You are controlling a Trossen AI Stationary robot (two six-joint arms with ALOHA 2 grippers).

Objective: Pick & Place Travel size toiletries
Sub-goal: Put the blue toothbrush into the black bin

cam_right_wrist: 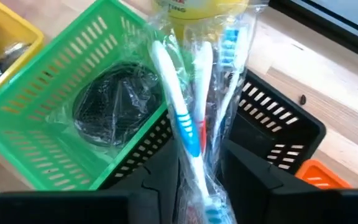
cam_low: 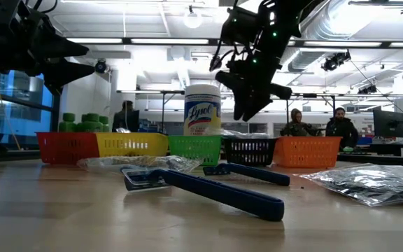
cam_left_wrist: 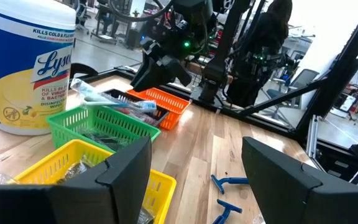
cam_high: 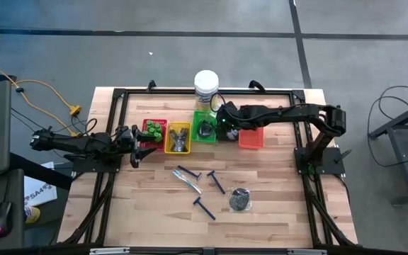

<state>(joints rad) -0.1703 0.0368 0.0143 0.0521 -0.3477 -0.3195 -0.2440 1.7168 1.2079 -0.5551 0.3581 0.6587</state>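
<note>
Close to the front of the table (cam_high: 275, 212), blue razors (cam_high: 204, 207) and a dark shiny bundle (cam_high: 240, 200) are lying loose, waiting. Farther back, the right pincer (cam_right_wrist: 197, 165) has let go of clear-sleeved toothbrushes (cam_right_wrist: 188, 118) over the black tray (cam_right_wrist: 278, 134), beside the green tray (cam_right_wrist: 36, 118). It looks like the dropping step; next it needs to move away. The left pincer (cam_left_wrist: 194, 171) is hanging released near the yellow tray (cam_left_wrist: 73, 163).

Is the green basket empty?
No, the green basket holds a dark bundle in clear wrap.
</note>
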